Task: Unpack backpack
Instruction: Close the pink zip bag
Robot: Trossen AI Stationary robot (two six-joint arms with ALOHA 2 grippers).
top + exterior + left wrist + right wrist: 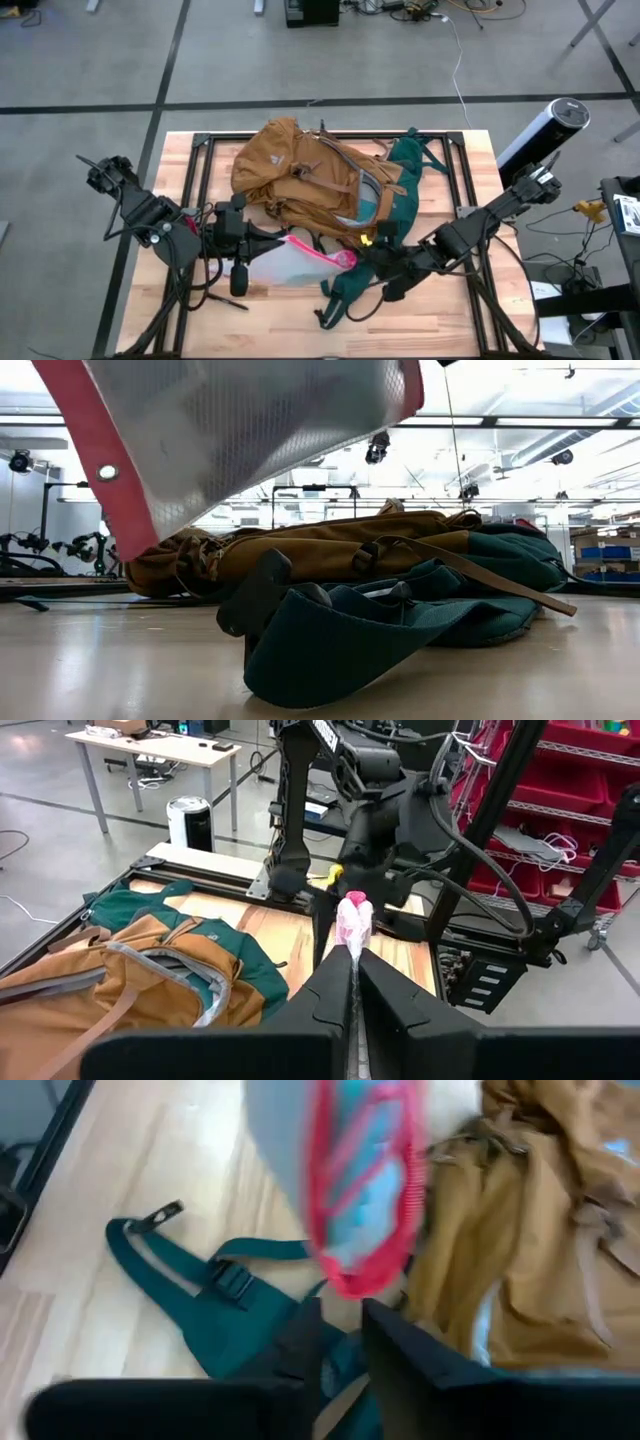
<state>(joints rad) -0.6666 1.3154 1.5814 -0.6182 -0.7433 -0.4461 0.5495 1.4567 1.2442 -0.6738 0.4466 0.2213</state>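
The mustard-tan backpack [300, 175] lies on its side in the middle of the table, its green straps [345, 295] spread toward the near edge. A clear pouch with a pink edge [295, 262] hangs in the air in front of it, clear of the table in the low view [250, 430]. My left gripper [243, 250] is shut on the pouch's left end. My right gripper [345, 1325] stands at the pouch's pink right end [360, 1275], its fingers a little apart. My left gripper pinches the pouch's left end [353, 965] between its two fingers, coming nearly level from the table's left. The pouch stands edge-on between the fingers and reaches on toward my right arm, lifted clear of the table. My right gripper's fingertips [310, 1320] are just short of the pouch's pink end; I cannot tell whether they touch it.
A black metal frame [200, 160] runs along the table's left, far and right sides. A white-and-black cylinder [545, 130] stands off the table's far right corner. Bare wood [270, 325] shows along the near edge, left of the green straps.
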